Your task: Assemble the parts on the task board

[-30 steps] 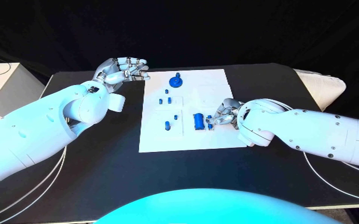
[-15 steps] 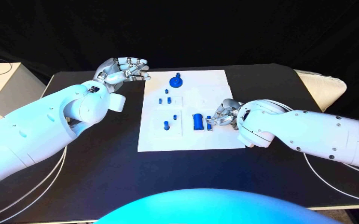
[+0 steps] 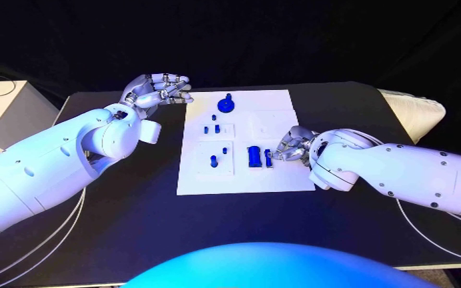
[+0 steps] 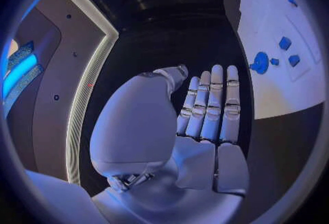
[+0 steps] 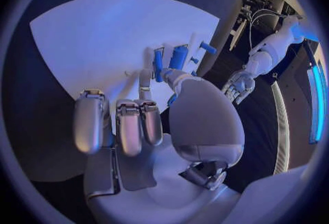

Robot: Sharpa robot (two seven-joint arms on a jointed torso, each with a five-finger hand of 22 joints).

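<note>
on the task board (image 3: 278, 175), right robot hand (image 3: 291, 144) barely shifted.

Looked like a robotics lab or demo booth: matte black table (image 3: 134, 215) backed by black curtain (image 3: 230, 21), white task board (image 3: 240, 175) laid out on it.

A black bench (image 3: 134, 201) carries the white board (image 3: 274, 105) at its middle, with small blue parts (image 3: 254, 156) on it.
</note>
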